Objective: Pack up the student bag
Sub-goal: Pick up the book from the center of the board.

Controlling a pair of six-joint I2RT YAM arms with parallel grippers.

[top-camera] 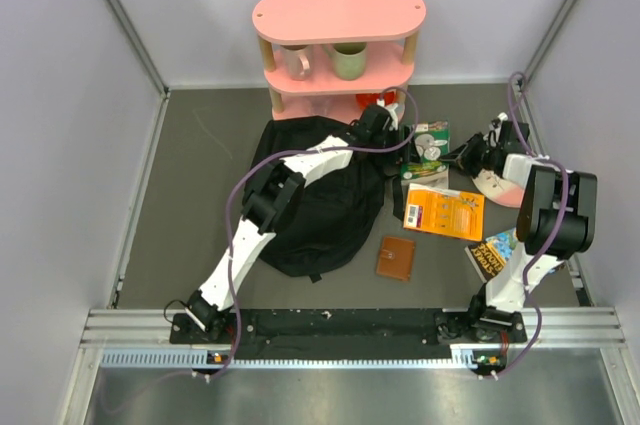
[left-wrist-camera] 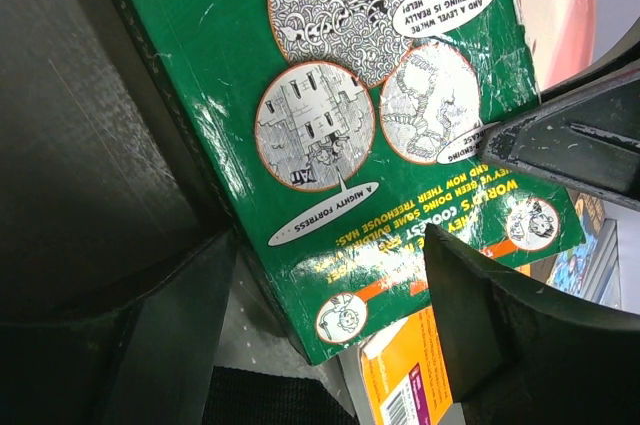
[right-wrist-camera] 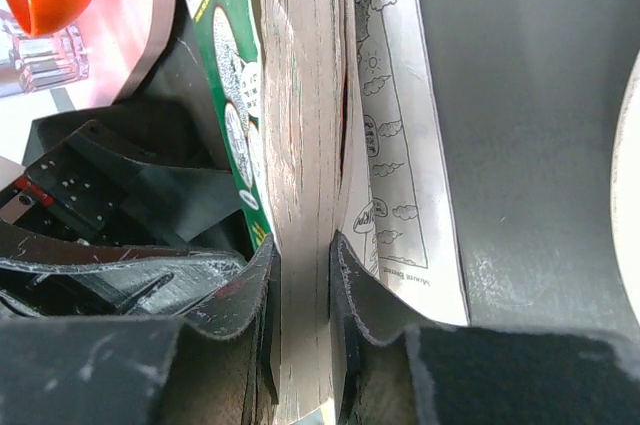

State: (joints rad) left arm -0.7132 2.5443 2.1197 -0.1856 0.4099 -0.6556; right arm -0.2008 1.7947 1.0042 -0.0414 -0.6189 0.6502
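Black fabric backpack [top-camera: 330, 215] centre-left on grey surface [top-camera: 200, 175], just below pink shelf [top-camera: 338, 11]. Over green book [left-wrist-camera: 330, 95] cover, left tool [left-wrist-camera: 330, 245] spread wide. Right of centre, right tool [right-wrist-camera: 300, 285] pinched on same book's page edge.

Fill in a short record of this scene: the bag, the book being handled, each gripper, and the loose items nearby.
Bag: black fabric backpack, lying on the table under the left arm.
Book: green paperback book, just right of the backpack, near the shelf.
Right gripper: shut on the book's page edge.
Left gripper: open, over the green cover.
Loose items: orange booklet; brown leather wallet.
Shelf: pink three-tier shelf holding two mugs.
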